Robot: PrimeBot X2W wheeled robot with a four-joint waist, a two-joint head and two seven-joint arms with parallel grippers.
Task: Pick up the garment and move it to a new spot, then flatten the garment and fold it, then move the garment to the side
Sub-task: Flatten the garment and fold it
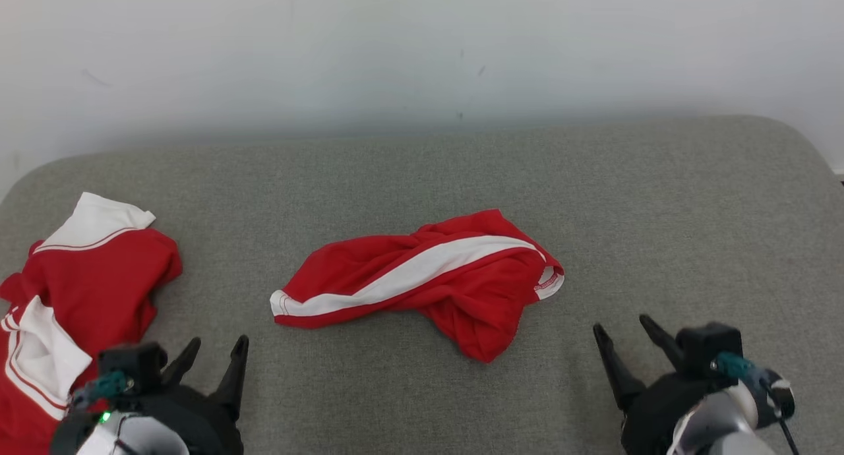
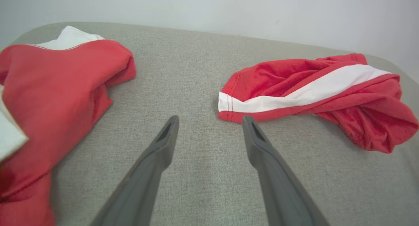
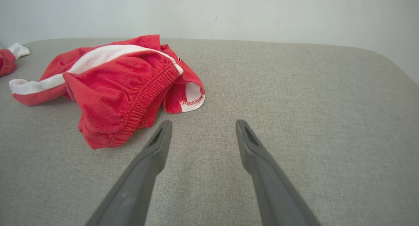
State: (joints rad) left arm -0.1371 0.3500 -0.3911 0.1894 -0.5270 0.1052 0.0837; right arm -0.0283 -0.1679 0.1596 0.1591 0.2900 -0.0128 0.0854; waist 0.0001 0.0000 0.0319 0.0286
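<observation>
A crumpled red garment [image 1: 422, 280] with a white side stripe, a pair of shorts, lies in the middle of the grey padded surface [image 1: 422, 171]. It appears to the upper right in the left wrist view [image 2: 314, 91] and to the upper left in the right wrist view [image 3: 114, 78], elastic waistband toward the camera. My left gripper [image 1: 217, 349] stands open near the front edge, left of the garment, its fingertips [image 2: 209, 121] just short of the hem. My right gripper [image 1: 623, 326] stands open at the front right [image 3: 201, 124], apart from the cloth. Both hold nothing.
A second red and white garment [image 1: 79, 297] lies bunched at the left edge of the surface, beside my left gripper [image 2: 55, 98]. A pale wall [image 1: 422, 46] rises right behind the surface. Bare grey fabric stretches to the right [image 3: 311, 104].
</observation>
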